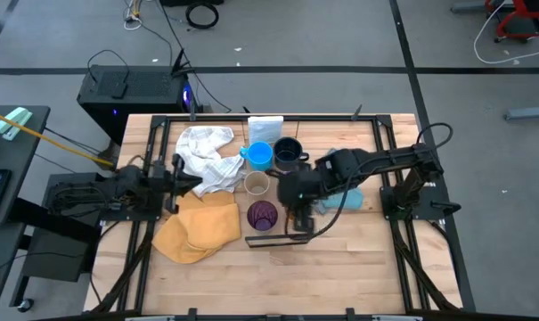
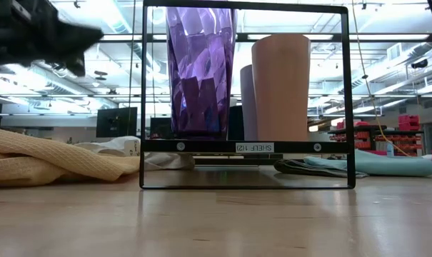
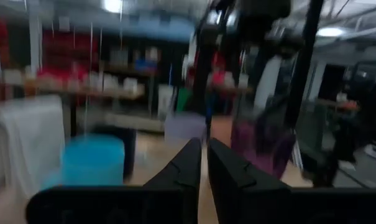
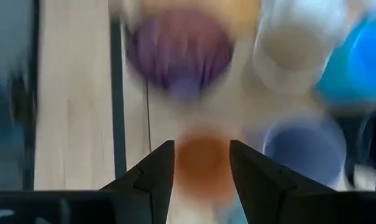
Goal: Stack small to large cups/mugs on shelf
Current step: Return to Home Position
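The dark purple tumbler [image 1: 262,215] and the tan cup [image 1: 256,185] stand upright on the shelf [image 2: 244,147], inside its black frame [image 2: 348,93]. The lavender cup [image 2: 247,100] shows behind the tan cup. The light blue mug [image 1: 260,155] and the navy mug [image 1: 289,153] stand farther back. My right gripper [image 1: 296,207] is open, pointing down just right of the tumbler. In the right wrist view its fingers [image 4: 151,177] stand on either side of the orange cup [image 4: 202,160] below. My left gripper [image 1: 175,174] is shut and empty over the cloths at the left. My right gripper points down with its fingers above the orange cup [image 4: 202,160]. The picture is blurred, but the fingers do not touch it.
A white cloth [image 1: 207,153] and a yellow cloth [image 1: 198,227] lie left of the cups. A blue cloth [image 1: 345,194] lies under the right arm. A small white box [image 1: 265,126] stands at the far edge. Bare wood lies toward the near edge [image 1: 278,285].
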Controlling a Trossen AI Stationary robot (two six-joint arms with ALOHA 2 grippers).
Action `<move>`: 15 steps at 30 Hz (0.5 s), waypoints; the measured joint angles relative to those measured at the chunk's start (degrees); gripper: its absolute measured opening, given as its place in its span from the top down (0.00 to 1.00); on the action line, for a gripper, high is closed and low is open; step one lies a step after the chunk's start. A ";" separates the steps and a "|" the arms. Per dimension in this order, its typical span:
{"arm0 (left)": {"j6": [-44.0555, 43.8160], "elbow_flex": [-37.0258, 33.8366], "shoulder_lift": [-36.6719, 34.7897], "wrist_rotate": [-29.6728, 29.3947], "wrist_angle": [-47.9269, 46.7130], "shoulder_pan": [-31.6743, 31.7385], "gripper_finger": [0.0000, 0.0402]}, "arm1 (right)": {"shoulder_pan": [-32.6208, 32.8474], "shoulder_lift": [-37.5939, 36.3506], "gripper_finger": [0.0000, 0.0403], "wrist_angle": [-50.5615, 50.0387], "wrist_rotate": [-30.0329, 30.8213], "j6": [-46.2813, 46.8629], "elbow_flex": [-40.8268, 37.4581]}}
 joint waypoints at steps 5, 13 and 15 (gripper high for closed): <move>4.16 0.00 -0.02 -0.73 7.84 0.00 0.90 | -3.36 -3.45 0.64 11.76 8.87 -2.47 3.14; 1.51 0.00 0.00 -1.16 6.18 0.04 0.91 | -13.18 -23.86 0.70 9.49 15.50 0.73 3.01; 1.55 0.00 0.00 -1.34 5.73 0.04 0.90 | -13.96 -29.38 0.71 9.76 15.76 2.26 0.63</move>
